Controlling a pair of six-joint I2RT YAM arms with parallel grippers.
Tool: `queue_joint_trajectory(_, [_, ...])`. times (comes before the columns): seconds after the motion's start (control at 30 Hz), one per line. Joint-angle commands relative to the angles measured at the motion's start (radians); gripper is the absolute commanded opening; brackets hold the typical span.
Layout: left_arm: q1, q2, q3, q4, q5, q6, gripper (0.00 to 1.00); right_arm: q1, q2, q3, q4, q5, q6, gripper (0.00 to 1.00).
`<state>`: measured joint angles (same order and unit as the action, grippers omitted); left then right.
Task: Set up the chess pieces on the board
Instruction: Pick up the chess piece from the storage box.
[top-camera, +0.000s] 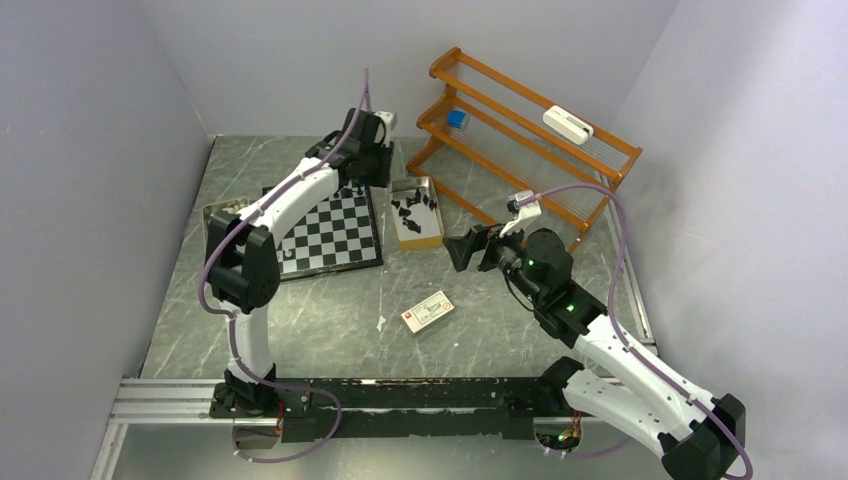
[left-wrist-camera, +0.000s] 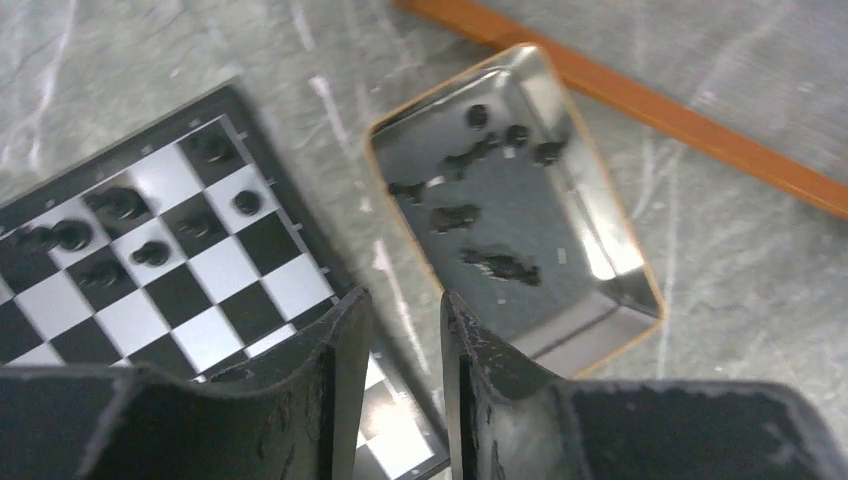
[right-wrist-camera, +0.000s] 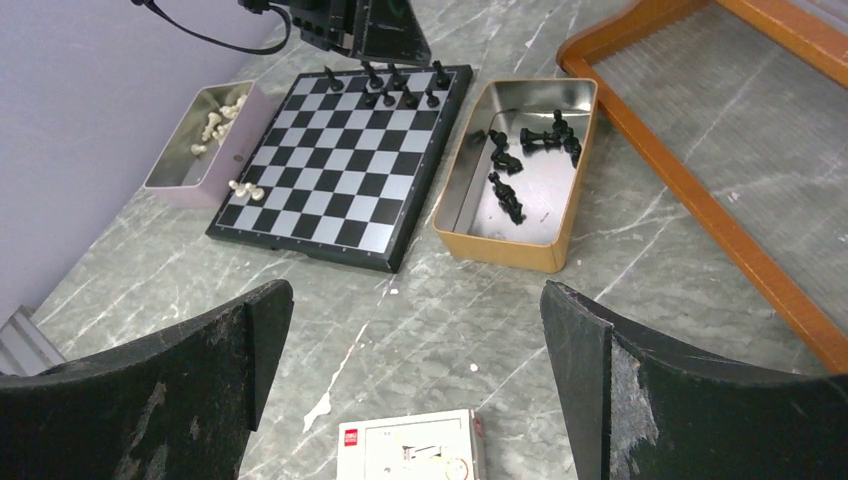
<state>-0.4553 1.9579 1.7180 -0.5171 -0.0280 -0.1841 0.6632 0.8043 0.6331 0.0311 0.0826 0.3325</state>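
Top external view: grey marbled tabletop (top-camera: 330, 330) between pale walls (top-camera: 90, 150) carries chessboard (top-camera: 335, 235), tan tin (top-camera: 422, 243), wooden rack (top-camera: 603, 135). Left gripper (left-wrist-camera: 405, 300) fingers stand narrowly apart, right gripper (right-wrist-camera: 415, 295) fingers wide apart.

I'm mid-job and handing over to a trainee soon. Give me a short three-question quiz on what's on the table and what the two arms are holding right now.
1. True or false: the right pincer grips a chess piece.
2. The loose black pieces lie in: A, the tan tin; B, the wooden rack; C, the card box.
3. What colour are the standing pieces on the board by the left pincer?

Key: 1. False; its jaws stand wide open with nothing between them. 2. A. 3. Black.
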Motion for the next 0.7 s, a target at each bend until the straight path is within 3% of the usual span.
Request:
queue_joint_trajectory(0.0, [-0.073,0.01,0.082,-0.012,0.03,-0.002,0.36,0.004,-0.034,0.002,-0.003,0.017,-0.006,1.0])
queue_joint_trajectory(0.2, [-0.117,0.098,0.142,0.012,0.049,0.014,0.31,0.004,-0.035,0.008,-0.014,0.006,0.0,1.0])
queue_joint_trajectory(0.67, [-0.146,0.239,0.071,0.281,0.111,0.044,0.29,0.003,-0.037,0.024,-0.026,0.007,-0.006,1.0])
